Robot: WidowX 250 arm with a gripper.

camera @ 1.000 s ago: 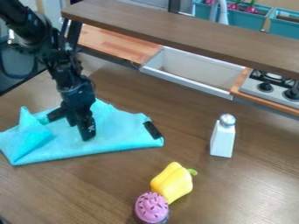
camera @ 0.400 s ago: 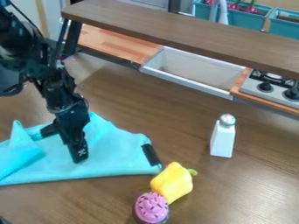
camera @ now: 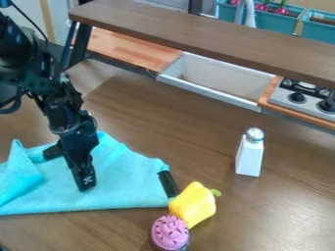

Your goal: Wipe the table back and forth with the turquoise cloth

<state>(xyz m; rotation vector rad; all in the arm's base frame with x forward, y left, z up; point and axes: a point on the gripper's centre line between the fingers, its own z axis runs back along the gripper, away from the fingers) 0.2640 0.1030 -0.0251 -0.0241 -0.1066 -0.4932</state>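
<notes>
The black gripper [camera: 70, 169] is at the left, pressed down on the turquoise cloth [camera: 124, 179]. Around it the cloth spreads flat, with its left part folded over and a black tag at its right end. Close by that tag lies a yellow bell pepper [camera: 194, 205], its green stem pointing right. The purple-frosted cupcake [camera: 170, 233] stands against the lower left of the pepper. A white shaker with a silver top [camera: 249, 153] is upright at the right.
Across the back runs a raised brown shelf [camera: 196, 38]. Behind and below it are a white sink basin [camera: 216, 78], a wooden counter [camera: 131, 49] and a stove [camera: 304, 99] with dark knobs. Teal planters [camera: 272, 20] stand at the top right.
The gripper has moved toward the front and slightly left. The cloth has slid the same way along with it, bringing its tagged end up beside the pepper.
</notes>
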